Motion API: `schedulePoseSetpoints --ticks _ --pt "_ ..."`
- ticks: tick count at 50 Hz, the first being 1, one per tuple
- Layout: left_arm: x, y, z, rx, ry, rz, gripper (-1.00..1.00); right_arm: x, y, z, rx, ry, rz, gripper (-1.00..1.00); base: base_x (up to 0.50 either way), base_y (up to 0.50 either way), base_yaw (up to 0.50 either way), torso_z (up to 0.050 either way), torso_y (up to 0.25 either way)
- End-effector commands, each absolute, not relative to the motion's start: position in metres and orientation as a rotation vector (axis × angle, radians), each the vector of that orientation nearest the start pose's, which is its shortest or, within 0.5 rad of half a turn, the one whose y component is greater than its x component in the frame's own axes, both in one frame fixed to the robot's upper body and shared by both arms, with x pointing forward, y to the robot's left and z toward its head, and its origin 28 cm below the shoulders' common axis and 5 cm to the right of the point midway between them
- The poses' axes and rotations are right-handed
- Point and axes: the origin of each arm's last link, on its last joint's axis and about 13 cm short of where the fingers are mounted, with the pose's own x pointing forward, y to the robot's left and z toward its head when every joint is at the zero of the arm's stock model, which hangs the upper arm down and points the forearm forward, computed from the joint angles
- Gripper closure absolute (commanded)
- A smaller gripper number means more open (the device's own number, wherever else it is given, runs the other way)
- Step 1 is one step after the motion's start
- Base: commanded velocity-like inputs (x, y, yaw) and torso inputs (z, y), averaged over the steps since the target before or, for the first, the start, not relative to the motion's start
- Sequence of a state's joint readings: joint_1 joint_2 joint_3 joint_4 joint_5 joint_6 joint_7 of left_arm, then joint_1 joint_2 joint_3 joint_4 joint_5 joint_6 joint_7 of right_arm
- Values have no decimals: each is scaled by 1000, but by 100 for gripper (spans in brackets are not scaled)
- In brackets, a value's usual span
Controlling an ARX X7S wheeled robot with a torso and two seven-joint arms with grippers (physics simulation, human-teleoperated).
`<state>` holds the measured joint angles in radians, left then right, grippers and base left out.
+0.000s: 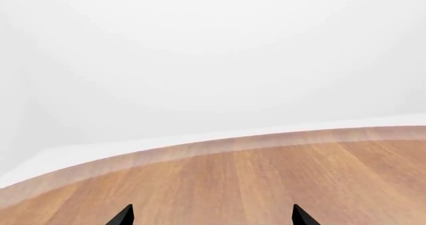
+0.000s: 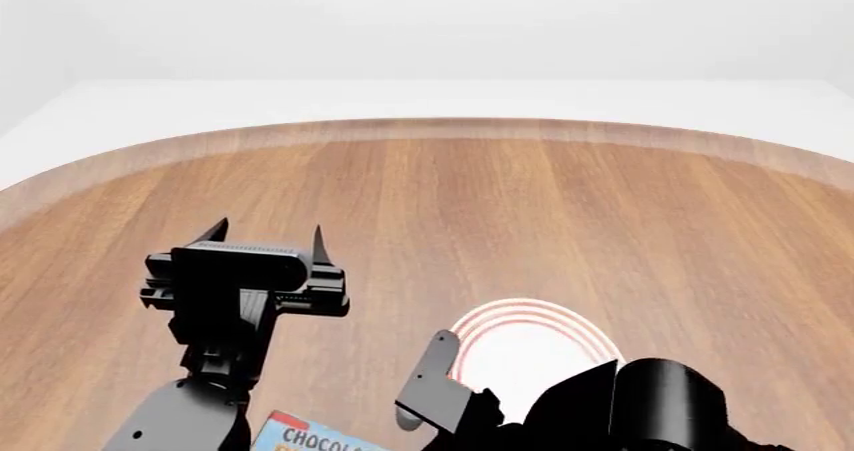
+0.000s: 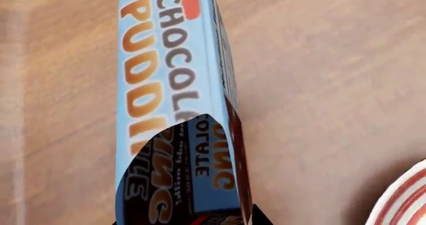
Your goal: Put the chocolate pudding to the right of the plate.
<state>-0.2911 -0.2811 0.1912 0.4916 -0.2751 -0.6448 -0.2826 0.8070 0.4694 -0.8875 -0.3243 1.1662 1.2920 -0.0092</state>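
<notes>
The chocolate pudding [image 3: 169,85] is a light blue box with orange lettering, and its corner shows at the head view's bottom edge [image 2: 314,437], left of the plate. My right gripper [image 3: 186,220] is shut on the box, one black fingertip against each long side. The white plate with red rings [image 2: 523,316] lies just past my right arm [image 2: 641,406], which hides its near part; its rim [image 3: 407,200] also shows in the right wrist view. Raised over the table at the left, my left gripper [image 2: 267,233] stands open with nothing between its fingers [image 1: 211,219].
The round wooden table [image 2: 534,201] stretches far ahead, and its curved far edge [image 1: 220,145] meets a white floor and wall. My left arm [image 2: 200,401] stands right beside the box at the near left.
</notes>
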Motion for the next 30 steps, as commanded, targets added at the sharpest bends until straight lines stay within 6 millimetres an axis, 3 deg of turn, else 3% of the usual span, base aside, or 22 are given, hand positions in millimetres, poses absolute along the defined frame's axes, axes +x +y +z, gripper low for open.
schedulePoseSetpoints --ticks 1,13,20,30 --pt "241 212 133 93 -86 -14 -100 225 -71 145 -343 844 1089 100 0 0 0 0 0" --pt "241 212 134 94 -88 -13 -100 245 -86 158 -293 861 916 100 0 0 0 0 0" --pt "241 213 134 93 -87 -9 -100 264 -113 171 -228 839 724 100 0 0 0 0 0" --pt "242 213 133 95 -85 -10 -100 271 -144 193 -136 777 557 100 0 0 0 0 0"
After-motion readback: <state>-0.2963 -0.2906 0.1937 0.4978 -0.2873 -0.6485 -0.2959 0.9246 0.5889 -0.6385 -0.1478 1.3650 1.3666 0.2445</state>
